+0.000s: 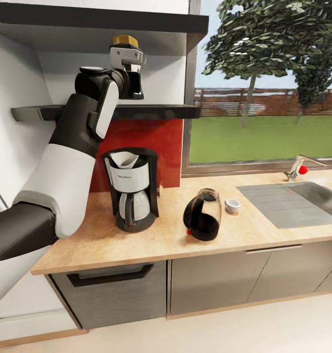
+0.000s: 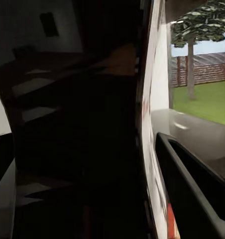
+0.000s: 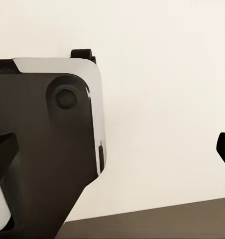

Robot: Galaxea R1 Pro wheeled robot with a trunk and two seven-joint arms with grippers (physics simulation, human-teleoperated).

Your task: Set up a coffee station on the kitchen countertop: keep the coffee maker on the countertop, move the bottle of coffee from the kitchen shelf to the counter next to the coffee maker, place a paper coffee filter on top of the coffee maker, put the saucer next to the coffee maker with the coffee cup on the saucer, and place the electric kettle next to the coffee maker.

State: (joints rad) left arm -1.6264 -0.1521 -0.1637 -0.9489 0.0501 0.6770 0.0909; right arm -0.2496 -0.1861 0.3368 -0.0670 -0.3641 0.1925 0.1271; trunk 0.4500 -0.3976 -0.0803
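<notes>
High on the left, my left gripper (image 1: 131,73) reaches in over the black kitchen shelf (image 1: 158,112) and is shut on the bottle of coffee; its yellow lid (image 1: 125,40) pokes up above the gripper. In the left wrist view the dark bottle (image 2: 82,149) sits close between the fingers (image 2: 192,194). On the countertop (image 1: 161,242) stands the coffee maker (image 1: 131,191) with the white paper coffee filter (image 1: 124,158) in its top. To its right the electric kettle (image 1: 203,214) stands upright, with the small white coffee cup (image 1: 232,205) beyond it. The saucer is out of view. My right gripper (image 3: 112,149) is open.
A steel sink (image 1: 293,201) with a faucet (image 1: 297,169) is set into the counter at the right, under a window. A second dark shelf hangs just above the shelf. Grey cabinet fronts (image 1: 210,284) run below the worktop.
</notes>
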